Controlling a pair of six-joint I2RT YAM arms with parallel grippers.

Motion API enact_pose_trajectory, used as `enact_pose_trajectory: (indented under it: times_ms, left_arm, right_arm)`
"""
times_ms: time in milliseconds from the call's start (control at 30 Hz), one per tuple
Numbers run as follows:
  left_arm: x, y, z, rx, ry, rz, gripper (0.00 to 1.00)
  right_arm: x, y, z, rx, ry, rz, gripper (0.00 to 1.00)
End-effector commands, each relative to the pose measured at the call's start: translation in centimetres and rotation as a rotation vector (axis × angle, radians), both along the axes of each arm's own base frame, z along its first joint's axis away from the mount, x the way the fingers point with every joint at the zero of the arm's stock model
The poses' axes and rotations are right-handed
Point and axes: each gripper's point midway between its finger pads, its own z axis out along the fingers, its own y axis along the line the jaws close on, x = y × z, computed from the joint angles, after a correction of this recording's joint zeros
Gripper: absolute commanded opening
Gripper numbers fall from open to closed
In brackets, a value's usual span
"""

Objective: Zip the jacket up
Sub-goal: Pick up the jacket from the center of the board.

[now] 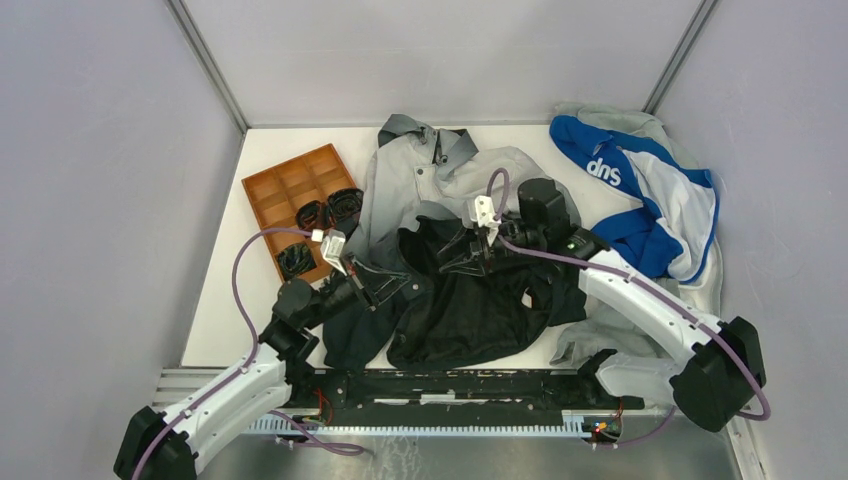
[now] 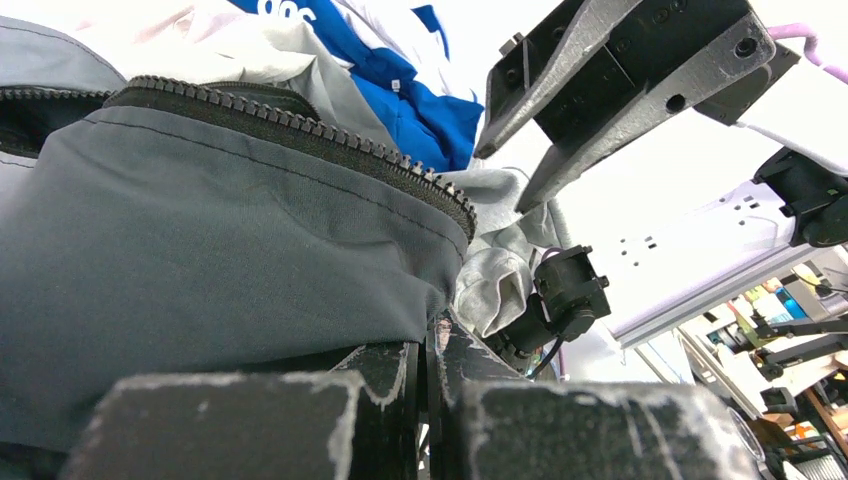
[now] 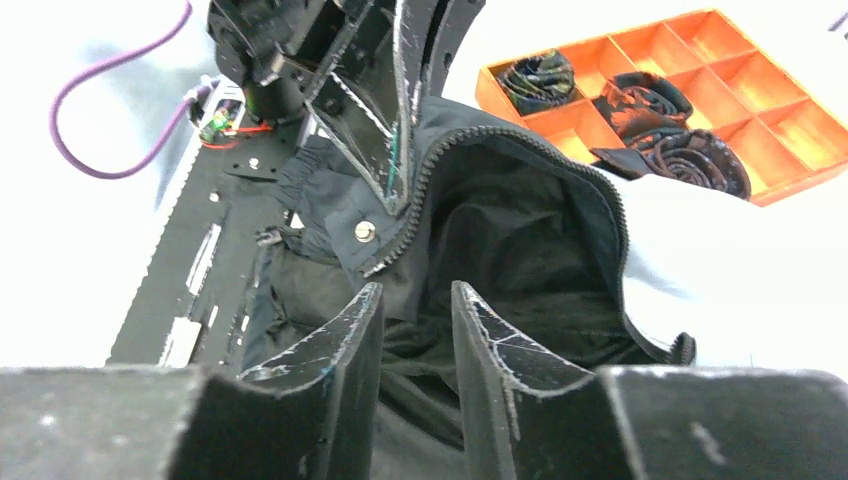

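Grey-to-black jacket point(image 1: 470, 300) lies crumpled across the middle of the white counter point(image 1: 225, 300). Its dark hem end is nearest the arm bases, and its pale grey collar reaches toward the far wall.

At the near left of the dark part, the left end effector point(image 1: 385, 285) has its fingers pressed together on the jacket's front edge. Its own wrist camera shows grey cloth running down into the closed fingers point(image 2: 240, 420), with the long dark zipper teeth point(image 2: 300, 125) arching just above. From the right wrist camera, that same left end effector point(image 3: 400, 190) pinches the edge right along the zipper, beside a small silver snap point(image 3: 365, 230). The edge is held up so the front gapes.

A little farther in and to the right, the right end effector point(image 1: 470, 262) sits over the jacket's black middle, facing that gap. Its fingers point(image 3: 480, 340) stand apart with nothing caught between them. Dark lining shows beyond them, and I cannot tell whether they touch the cloth.

Farther back on the left, just beside the jacket's grey sleeve, an orange compartment tray point(image 1: 275, 190) holds dark rolled items point(image 1: 345, 205). At the far right lies a blue-and-white garment with white lettering point(image 1: 640, 190), close to the jacket's collar end.
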Motion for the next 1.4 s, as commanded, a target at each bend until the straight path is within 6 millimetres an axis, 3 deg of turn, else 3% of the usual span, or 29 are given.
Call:
enact_pose_trajectory:
  times_ms: [0,133,367,700,833,1067,1367]
  left_arm:
    - [-0.9,-0.2,2.4,-0.04,-0.126,-0.041,0.02]
    - [-1.2,-0.4,2.6,-0.046,-0.126,-0.066,0.02]
    - [-1.6,-0.7,2.6,-0.056,-0.113,-0.1,0.02]
    - [-1.7,-0.9,2.4,-0.054,-0.105,-0.113,0.02]
    - [-1.7,-1.0,2.4,-0.051,-0.101,-0.121,0.02]
    - [-1.7,-1.2,2.1,-0.049,-0.078,-0.13,0.03]
    - [-1.6,-1.5,1.3,-0.03,-0.005,-0.14,0.3]
  right_arm:
    - [-1.3,0.4,1.7,0.107,0.12,0.022,0.38]
    - [-1.4,1.3,2.2,0.17,0.247,-0.003,0.4]
    - [-1.6,3.7,3.0,0.193,0.299,-0.003,0.41]
    - [-1.8,5.2,2.3,0.171,0.343,-0.031,0.35]
    - [-1.8,5.7,2.3,0.166,0.351,-0.036,0.28]
    - [-1.6,6.2,2.8,0.174,0.339,-0.031,0.04]
    - [-1.3,6.4,3.4,0.179,0.313,-0.029,0.0]
